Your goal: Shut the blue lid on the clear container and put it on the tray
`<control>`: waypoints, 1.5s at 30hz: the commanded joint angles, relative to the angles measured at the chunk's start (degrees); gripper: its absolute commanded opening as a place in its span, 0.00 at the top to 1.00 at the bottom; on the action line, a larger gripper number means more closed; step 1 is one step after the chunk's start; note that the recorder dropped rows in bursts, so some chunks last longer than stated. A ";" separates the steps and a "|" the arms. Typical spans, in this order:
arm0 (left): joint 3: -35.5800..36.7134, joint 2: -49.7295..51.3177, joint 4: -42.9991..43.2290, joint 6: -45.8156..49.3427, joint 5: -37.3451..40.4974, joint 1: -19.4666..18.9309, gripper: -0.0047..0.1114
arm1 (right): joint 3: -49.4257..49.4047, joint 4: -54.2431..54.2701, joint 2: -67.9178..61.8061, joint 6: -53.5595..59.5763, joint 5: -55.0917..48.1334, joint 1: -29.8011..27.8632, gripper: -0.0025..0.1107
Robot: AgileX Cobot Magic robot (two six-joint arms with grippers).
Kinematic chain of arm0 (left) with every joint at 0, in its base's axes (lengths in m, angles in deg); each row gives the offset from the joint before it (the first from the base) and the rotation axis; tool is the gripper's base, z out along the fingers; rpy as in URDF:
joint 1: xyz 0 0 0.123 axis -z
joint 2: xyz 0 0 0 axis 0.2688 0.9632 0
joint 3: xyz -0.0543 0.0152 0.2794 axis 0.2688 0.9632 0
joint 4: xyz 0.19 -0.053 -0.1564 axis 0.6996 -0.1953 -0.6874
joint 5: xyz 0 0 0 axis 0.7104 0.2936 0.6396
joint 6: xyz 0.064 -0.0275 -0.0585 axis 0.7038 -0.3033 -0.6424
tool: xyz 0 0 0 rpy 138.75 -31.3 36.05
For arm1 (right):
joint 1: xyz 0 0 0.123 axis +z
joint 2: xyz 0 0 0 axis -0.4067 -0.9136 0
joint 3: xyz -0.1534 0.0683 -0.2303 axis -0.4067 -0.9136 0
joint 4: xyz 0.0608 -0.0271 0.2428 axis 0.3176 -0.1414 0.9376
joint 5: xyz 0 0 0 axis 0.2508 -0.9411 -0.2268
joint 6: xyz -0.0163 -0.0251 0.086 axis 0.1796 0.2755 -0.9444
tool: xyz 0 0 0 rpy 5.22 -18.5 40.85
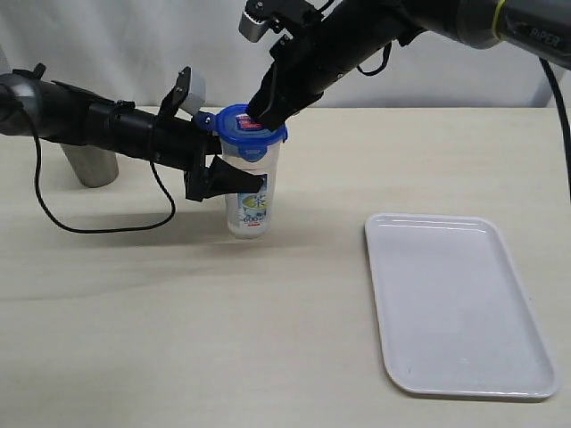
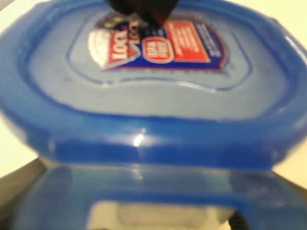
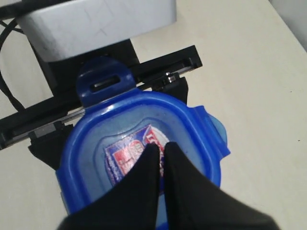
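Blue lid (image 1: 234, 123) (image 2: 153, 129) (image 3: 91, 143) is seated on top of the clear container (image 1: 250, 209), which stands upright on the table (image 1: 268, 339), near its far edge and left of the middle. At least two of the snap tabs are seen flared outward rather than folded down. The right gripper (image 1: 265, 116) (image 3: 161, 148) is brought down from above with its fingers together, the tips set on the sticker in the lid's centre. The left gripper (image 1: 245, 178) is open around the container's upper body from the side. The tray (image 1: 455, 303) lies well apart, by the table's near right corner. The tabletop is pale, wood-grained and matt. A grey steel cup (image 1: 89, 165) stands at the far left edge, partly hidden behind the left arm, and a black cable (image 1: 98, 227) is looped beside it. A white backdrop (image 1: 134, 45) closes the room behind
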 commanded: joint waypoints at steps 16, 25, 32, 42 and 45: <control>-0.50 0.22 5.22 1.37 -4.77 0.00 0.11 | -0.33 -1.88 -1.07 -0.19 -3.11 0.00 0.94; -0.50 0.22 5.56 1.37 -4.60 -1.00 0.11 | -0.33 -2.61 -1.07 -0.19 -4.01 0.00 0.94; -0.50 0.22 -1.31 1.37 -0.08 -3.94 0.11 | -0.33 -2.61 -1.07 -0.19 -4.28 0.00 0.94; -0.50 0.22 -1.91 1.37 1.36 -2.12 0.11 | -0.33 -2.88 -1.07 -0.09 -4.29 0.00 0.94; -0.50 0.22 -4.78 1.37 1.48 -1.67 0.11 | -0.33 -2.88 -1.07 -0.09 -4.29 0.00 0.94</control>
